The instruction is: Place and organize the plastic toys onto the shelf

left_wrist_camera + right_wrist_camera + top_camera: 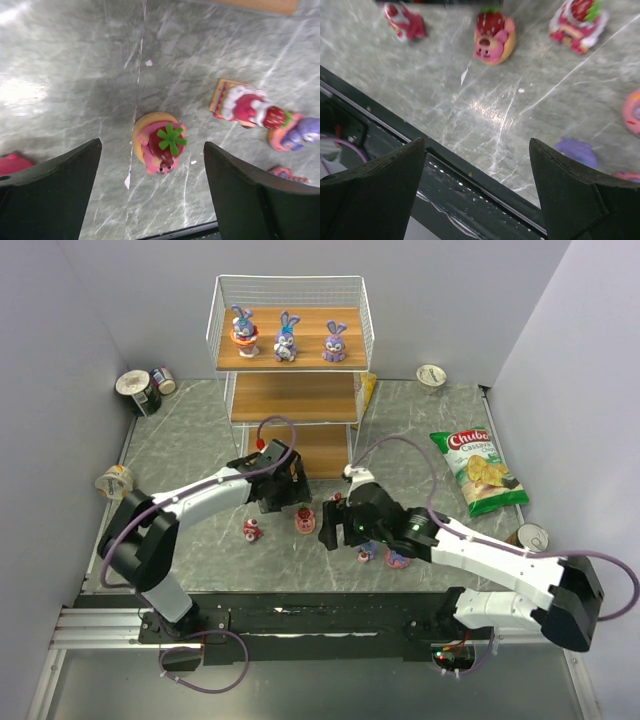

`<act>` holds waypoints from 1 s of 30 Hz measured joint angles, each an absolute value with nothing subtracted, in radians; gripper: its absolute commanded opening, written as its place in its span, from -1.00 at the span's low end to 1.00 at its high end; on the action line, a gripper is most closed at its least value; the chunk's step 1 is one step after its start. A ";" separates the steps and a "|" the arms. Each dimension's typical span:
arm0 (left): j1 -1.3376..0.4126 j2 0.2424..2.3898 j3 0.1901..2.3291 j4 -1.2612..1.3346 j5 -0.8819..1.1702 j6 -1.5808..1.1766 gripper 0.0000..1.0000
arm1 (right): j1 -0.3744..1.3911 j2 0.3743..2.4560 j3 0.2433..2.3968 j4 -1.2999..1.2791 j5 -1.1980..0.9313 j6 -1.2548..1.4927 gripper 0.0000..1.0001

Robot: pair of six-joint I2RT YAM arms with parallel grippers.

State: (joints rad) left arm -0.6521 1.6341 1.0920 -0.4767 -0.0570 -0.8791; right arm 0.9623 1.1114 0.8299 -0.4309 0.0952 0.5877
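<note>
The shelf (290,365) stands at the back, with three purple-blue bunny toys (286,338) on its top board. Several plastic toys lie on the table in front. A pink strawberry-topped figure (160,142) sits below and between the fingers of my left gripper (152,162), which is open and not touching it. To its right lie a pink-white figure (245,105) and a purple bunny (300,132). My right gripper (477,145) is open and empty over the table's front edge. The strawberry figure (492,35) and a small purple toy (576,152) lie beyond it.
Two cans (138,390) stand at the back left, and a tipped cup (114,481) lies at the left edge. A cup (431,374) sits at the back right. A chip bag (478,470) and a can (532,537) lie on the right. A black rail (470,175) runs along the front.
</note>
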 measured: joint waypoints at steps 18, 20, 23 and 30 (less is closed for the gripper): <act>-0.532 0.784 0.969 -0.595 -0.141 -0.693 0.93 | 1.077 1.625 0.976 -0.239 0.294 0.581 0.81; -0.532 0.720 0.945 -0.596 -0.160 -0.661 0.93 | 1.078 1.662 0.976 -0.202 0.316 0.569 0.80; -0.532 0.659 0.908 -0.599 -0.185 -0.616 0.93 | 1.078 1.716 0.983 -0.163 0.344 0.551 0.78; -0.533 0.642 0.878 -0.606 -0.200 -0.567 0.93 | 1.078 1.806 1.002 -0.114 0.409 0.533 0.65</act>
State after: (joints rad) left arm -0.5335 0.6422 0.8783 -0.6060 -0.1997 -0.5674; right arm 1.0779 1.8061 1.0023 -0.1139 0.4088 0.5335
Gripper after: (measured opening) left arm 0.967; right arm 0.864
